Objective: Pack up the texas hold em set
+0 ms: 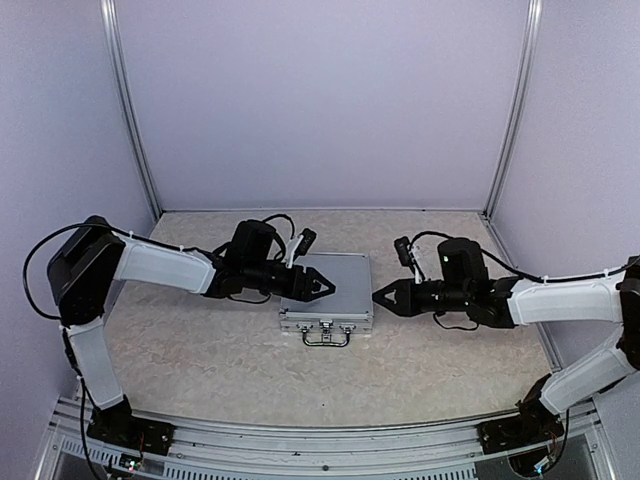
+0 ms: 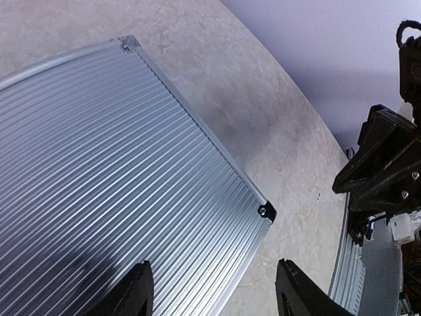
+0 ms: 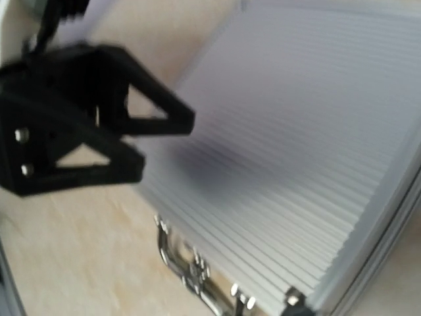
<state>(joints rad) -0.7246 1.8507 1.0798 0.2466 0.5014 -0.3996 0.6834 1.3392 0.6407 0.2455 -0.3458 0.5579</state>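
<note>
Beige bench (image 1: 200, 370) carries the silver case (image 1: 345, 277), lid down, under the left end effector (image 1: 322, 287), whose jaws stand apart and empty, and just beside the right end effector (image 1: 385, 297), which is open, though how far I cannot tell; packing seems nearly done, maybe only locking it remains.

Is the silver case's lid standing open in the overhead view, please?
No, the silver case lies flat and fully shut, its handle toward the near edge.
</note>
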